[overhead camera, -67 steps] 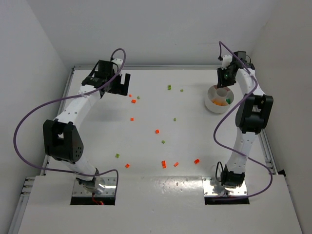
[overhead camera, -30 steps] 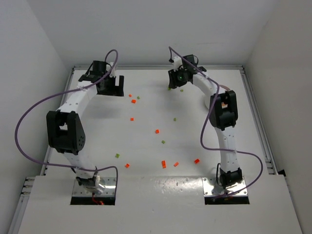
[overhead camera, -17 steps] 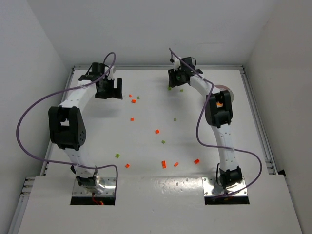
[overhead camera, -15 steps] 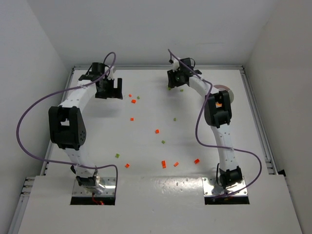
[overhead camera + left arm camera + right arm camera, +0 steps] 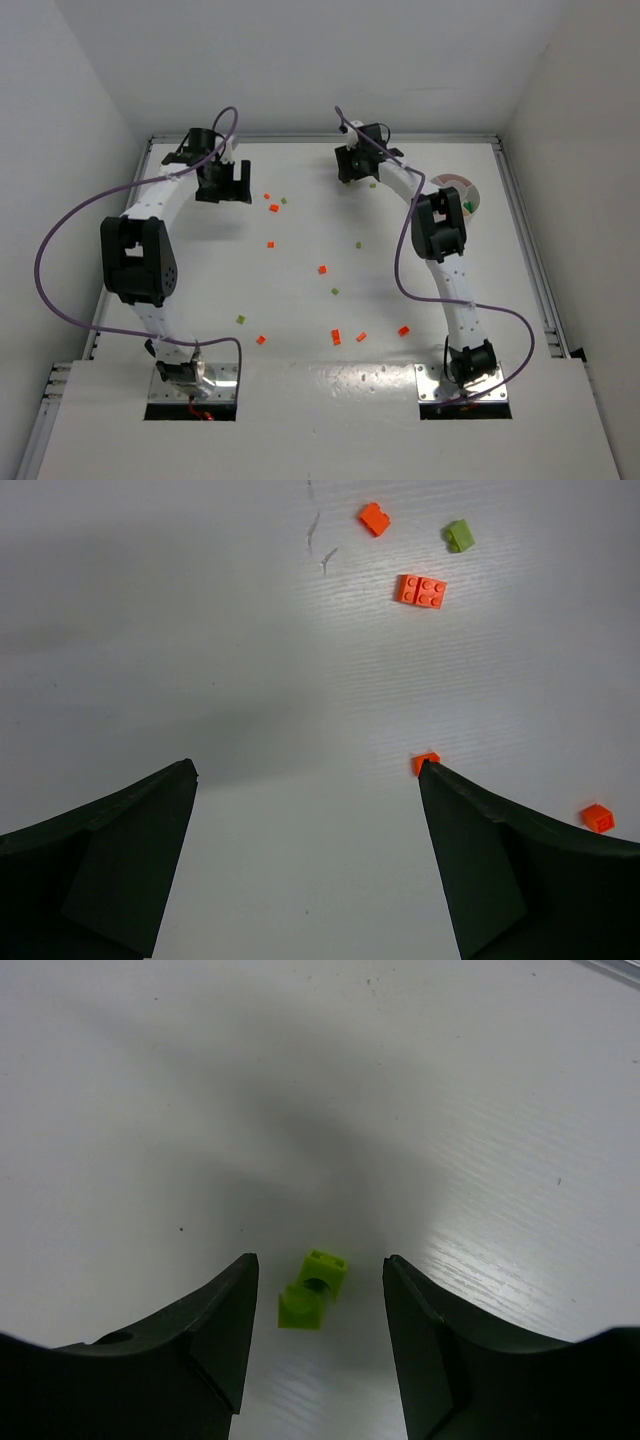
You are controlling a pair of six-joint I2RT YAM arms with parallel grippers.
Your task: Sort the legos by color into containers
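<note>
Lying on the counter (image 5: 310,220) at its far middle, a green lego (image 5: 313,1290) sits between the parted fingers of the right pincer (image 5: 318,1258), touching neither. The dish (image 5: 478,194) stands near on the right, partly behind that arm, and other legos (image 5: 322,269) are scattered over the counter's middle. The left pincer (image 5: 307,766) hangs spread wide above bare counter, with orange legos (image 5: 421,590) ahead of it.

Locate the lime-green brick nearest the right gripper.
Right wrist view: the lime-green brick lies on the table between the right gripper's open fingers, touching neither.
</note>
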